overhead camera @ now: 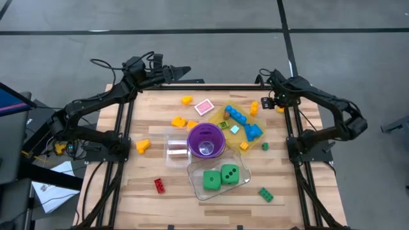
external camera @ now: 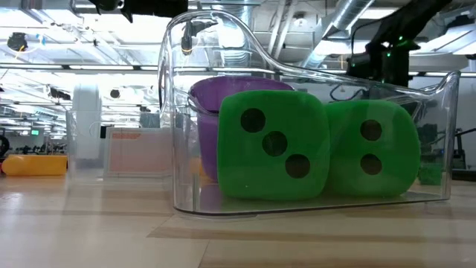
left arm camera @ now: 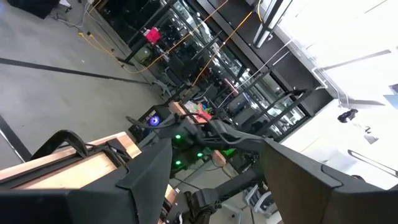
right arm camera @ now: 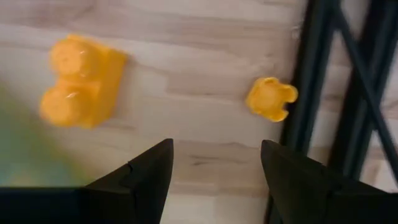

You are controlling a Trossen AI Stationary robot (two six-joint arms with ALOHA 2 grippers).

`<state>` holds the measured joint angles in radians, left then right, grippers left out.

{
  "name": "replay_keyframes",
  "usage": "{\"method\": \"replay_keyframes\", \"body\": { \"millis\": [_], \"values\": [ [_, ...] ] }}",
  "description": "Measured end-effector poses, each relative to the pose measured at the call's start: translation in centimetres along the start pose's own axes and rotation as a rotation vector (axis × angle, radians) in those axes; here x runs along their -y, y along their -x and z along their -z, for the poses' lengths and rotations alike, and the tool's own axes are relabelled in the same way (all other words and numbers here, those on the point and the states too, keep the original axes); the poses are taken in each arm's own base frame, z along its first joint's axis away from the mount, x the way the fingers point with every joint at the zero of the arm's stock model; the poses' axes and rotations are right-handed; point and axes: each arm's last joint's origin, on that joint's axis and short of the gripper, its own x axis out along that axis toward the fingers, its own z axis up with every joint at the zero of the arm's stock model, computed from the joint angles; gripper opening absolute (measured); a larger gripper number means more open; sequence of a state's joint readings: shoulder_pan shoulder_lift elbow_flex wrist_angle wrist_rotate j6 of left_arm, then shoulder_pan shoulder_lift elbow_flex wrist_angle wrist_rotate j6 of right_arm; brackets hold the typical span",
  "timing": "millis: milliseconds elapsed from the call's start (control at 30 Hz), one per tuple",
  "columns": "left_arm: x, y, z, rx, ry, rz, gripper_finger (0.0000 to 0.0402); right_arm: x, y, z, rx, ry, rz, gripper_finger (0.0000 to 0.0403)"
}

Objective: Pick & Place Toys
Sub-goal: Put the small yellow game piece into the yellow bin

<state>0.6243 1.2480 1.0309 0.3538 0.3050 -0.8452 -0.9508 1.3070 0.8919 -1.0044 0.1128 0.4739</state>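
Observation:
Small toy bricks lie scattered on the wooden table: yellow ones, a red one and a green one. Blue bricks lie on a yellow tray. Two green dotted dice sit in a clear tub. My right gripper hangs open above the far right of the table, over a yellow two-stud brick and a small yellow bit, touching neither. My left gripper is open and empty at the far edge.
A purple cup stands mid-table between a second clear tub and the dice tub. Black frame rails run along the table's right edge beside the small yellow bit. Bare wood lies at the near left.

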Motion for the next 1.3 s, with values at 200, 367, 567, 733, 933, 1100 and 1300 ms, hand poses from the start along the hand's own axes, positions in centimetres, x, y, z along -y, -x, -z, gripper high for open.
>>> {"method": "replay_keyframes", "body": {
  "millis": [200, 367, 567, 733, 933, 1100, 1300],
  "values": [
    [0.1, 0.0, 0.0, 0.004, -0.002, 0.006, 0.0241, -1.0, -1.0, 0.1, 0.034, -0.021, 0.103, 0.0235],
    [0.1, 0.0, 0.0, 0.004, -0.002, 0.006, 0.0241, -1.4, -2.5, -0.1, 0.080, -0.106, 0.192, 0.0231],
    [0.1, 0.0, 0.0, 0.004, -0.002, 0.006, 0.0241, -1.8, -4.3, -0.8, 0.137, -0.232, 0.302, 0.0212],
    [0.1, 0.0, 0.0, 0.000, -0.002, 0.008, 0.0241, -1.9, -6.1, -1.0, 0.109, -0.268, 0.377, 0.0190],
    [0.1, 0.0, 0.0, -0.017, -0.002, 0.023, 0.0241, -2.2, -8.6, -0.8, 0.005, -0.233, 0.452, 0.0166],
    [0.1, 0.0, 0.1, -0.028, -0.002, 0.032, 0.0241, -2.1, -9.7, -0.4, -0.006, -0.247, 0.477, 0.0156],
    [0.1, 0.0, 0.1, -0.028, -0.001, 0.032, 0.0241, -1.8, -9.9, 0.2, 0.042, -0.263, 0.449, 0.0149]
  ]
}}
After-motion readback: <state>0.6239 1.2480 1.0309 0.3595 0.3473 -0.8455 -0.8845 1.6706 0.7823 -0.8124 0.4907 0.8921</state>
